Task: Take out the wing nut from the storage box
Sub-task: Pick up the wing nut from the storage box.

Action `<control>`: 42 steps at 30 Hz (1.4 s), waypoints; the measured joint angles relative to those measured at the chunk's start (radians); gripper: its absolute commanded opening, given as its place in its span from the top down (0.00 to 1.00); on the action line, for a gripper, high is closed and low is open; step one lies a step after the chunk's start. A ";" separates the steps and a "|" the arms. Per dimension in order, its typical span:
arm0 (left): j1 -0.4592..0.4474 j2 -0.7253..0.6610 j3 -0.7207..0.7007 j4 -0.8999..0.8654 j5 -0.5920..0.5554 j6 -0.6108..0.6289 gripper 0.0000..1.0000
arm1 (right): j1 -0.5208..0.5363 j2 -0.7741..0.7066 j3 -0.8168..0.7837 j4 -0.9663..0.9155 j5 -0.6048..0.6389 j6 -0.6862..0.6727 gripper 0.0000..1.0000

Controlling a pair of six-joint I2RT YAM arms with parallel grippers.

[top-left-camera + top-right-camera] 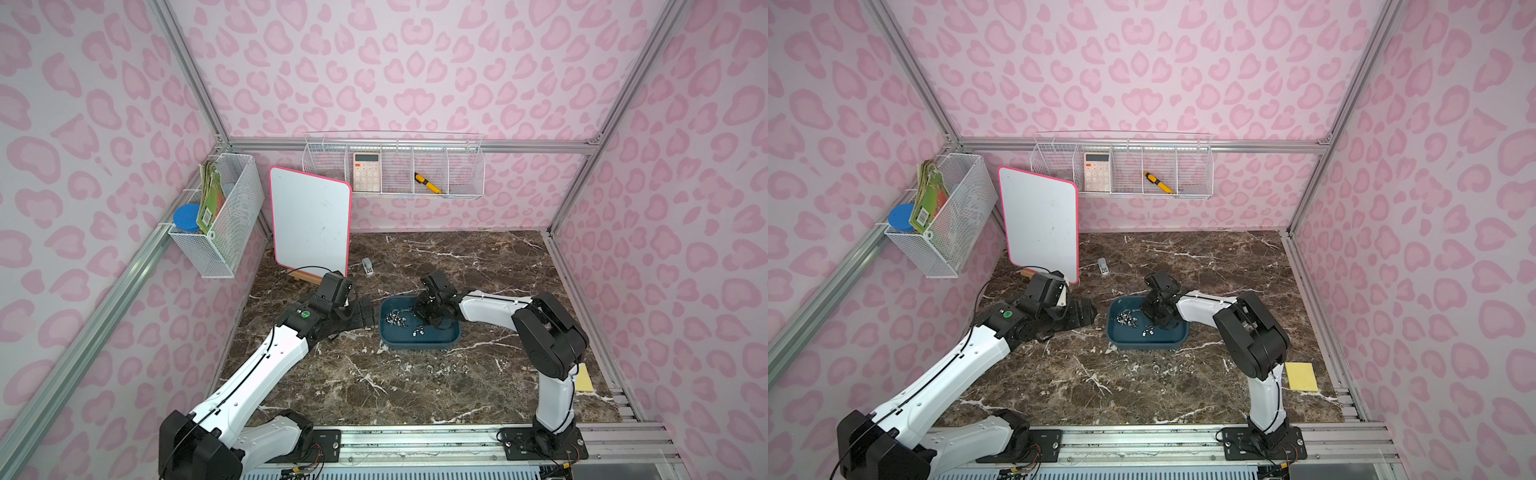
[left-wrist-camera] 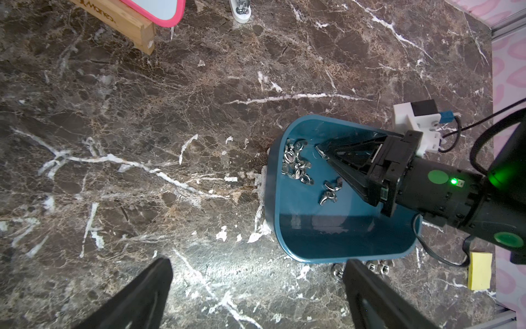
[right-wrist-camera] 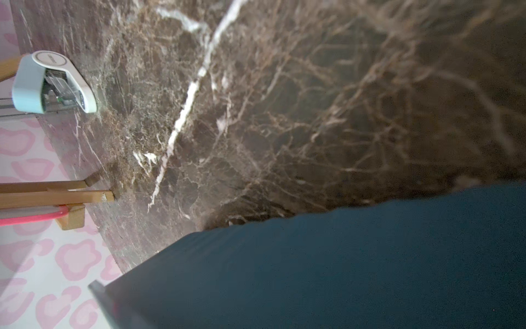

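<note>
The storage box [image 1: 419,341] [image 1: 1144,343] is a shallow teal tub at the middle of the marble table. A heap of silvery wing nuts [image 2: 296,165] lies near its left end, and two loose ones [image 2: 330,190] lie beside the heap. My right gripper [image 2: 321,150] [image 1: 432,322] reaches down inside the box. Its fingertips are closing on a small silvery wing nut. The right wrist view shows the box wall [image 3: 341,270] and table, not the jaws. My left gripper [image 2: 257,273] [image 1: 361,318] stands wide open over bare table just left of the box, holding nothing.
Several nuts [image 1: 442,368] [image 2: 375,266] lie on the table in front of the box. A pink-rimmed whiteboard [image 1: 309,224] on a wooden stand and a small stapler [image 1: 367,266] stand behind. A yellow pad [image 1: 1301,376] lies at the right edge. Wire baskets [image 1: 395,170] hang on the walls.
</note>
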 measured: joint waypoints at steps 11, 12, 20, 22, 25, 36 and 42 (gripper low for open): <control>0.000 -0.003 0.000 0.000 0.000 -0.001 0.01 | 0.000 -0.028 -0.016 -0.011 0.013 -0.030 0.98; 0.000 -0.002 0.000 0.000 0.000 -0.001 0.02 | 0.000 -0.031 -0.019 -0.011 0.013 -0.038 0.99; 0.000 0.029 0.028 0.003 0.023 -0.023 0.08 | 0.005 -0.109 -0.060 -0.006 0.012 -0.102 1.00; 0.001 0.051 0.044 0.007 0.040 -0.028 0.10 | 0.009 -0.138 -0.062 -0.006 0.015 -0.132 1.00; 0.002 0.086 0.074 0.014 0.074 -0.045 0.13 | 0.020 -0.187 -0.063 -0.004 0.040 -0.195 1.00; 0.089 0.196 0.129 0.112 0.336 -0.159 0.38 | 0.098 -0.381 -0.148 0.047 0.143 -0.423 1.00; 0.107 0.239 0.132 0.205 0.469 -0.219 0.50 | 0.126 -0.436 -0.182 0.098 0.153 -0.500 1.00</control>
